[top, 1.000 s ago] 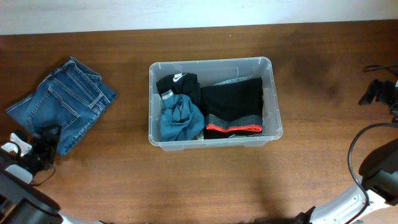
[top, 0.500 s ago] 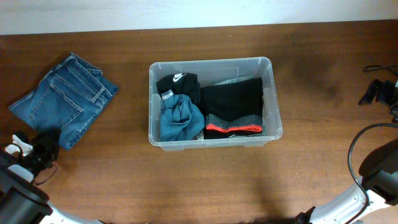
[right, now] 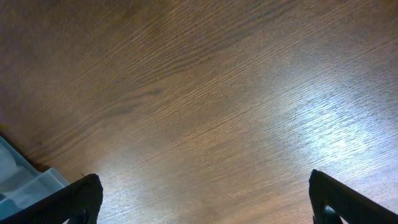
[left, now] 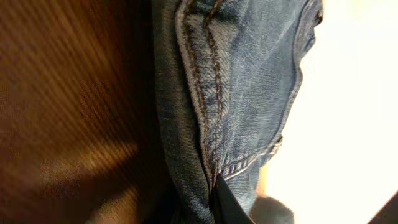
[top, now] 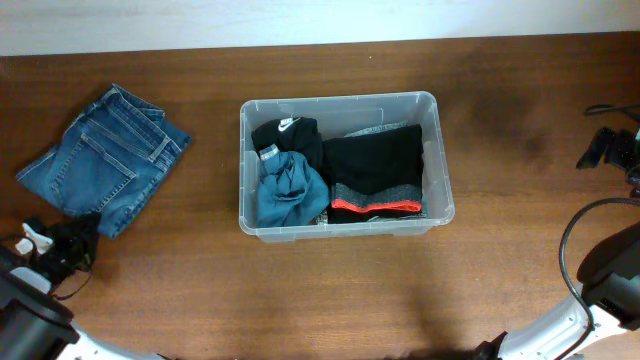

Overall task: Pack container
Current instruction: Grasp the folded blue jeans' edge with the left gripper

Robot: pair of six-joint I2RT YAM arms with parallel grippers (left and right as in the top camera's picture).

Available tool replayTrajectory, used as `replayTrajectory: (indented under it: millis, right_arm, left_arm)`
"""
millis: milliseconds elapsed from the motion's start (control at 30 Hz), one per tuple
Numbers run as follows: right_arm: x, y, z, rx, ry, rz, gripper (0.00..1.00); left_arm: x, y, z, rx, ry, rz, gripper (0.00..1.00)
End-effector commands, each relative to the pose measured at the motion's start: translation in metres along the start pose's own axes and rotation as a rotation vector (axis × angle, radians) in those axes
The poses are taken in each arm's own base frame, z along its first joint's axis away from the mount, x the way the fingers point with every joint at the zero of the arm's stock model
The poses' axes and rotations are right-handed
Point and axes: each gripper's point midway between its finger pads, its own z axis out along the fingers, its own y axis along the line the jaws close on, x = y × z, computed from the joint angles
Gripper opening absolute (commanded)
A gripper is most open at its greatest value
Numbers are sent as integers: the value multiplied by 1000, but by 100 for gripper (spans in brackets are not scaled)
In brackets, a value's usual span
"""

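Note:
The container (top: 445,180), a clear plastic bin, stands mid-table holding a black garment with a white logo (top: 287,130), a teal garment (top: 292,192) and a black garment with a grey and red band (top: 375,170). Folded blue jeans (top: 100,160) lie at the far left. My left gripper (top: 68,238) sits at their near corner. In the left wrist view its jaws (left: 211,205) pinch a folded denim edge (left: 236,74). My right gripper (right: 202,199) hangs open over bare wood, with a container corner (right: 18,183) at the lower left.
A black cable (top: 575,225) loops near the right arm's base at the table's right edge. Bare brown wood lies between the jeans and the container, and in front of the container.
My left gripper has closed from wide open onto the jeans' near edge and turned slightly. The jeans shifted a little. The right arm has not moved.

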Motion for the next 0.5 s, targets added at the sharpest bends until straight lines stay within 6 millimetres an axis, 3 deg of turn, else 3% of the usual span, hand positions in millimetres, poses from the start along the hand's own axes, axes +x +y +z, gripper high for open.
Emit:
replayTrajectory:
  millis: [0,200,300,367,400,467]
  right_arm:
    - [0,1,-2,-5,-7,0,98]
    - [0,1,-2,-5,-7,0,98]
    - [0,1,-2,-5,-7,0,98]
    - [0,1,-2,-5,-7,0,98]
    - [0,1,-2,-5,-7,0,99]
    - [0,1,-2,-5,-7,0,98]
  left_arm:
    - [-8,-31,-30,-6,-55,-28,0]
    - [1,-20,-84,-379,-219,-44,1]
    - [5,-21,-97,-450,-253,-34,8]
    - [12,-23,-89,-448,-224,-27,26]
    - [20,-21,-84,-456,-195,-25,47]
    - [31,-20,-72,-463,-140,38,69]
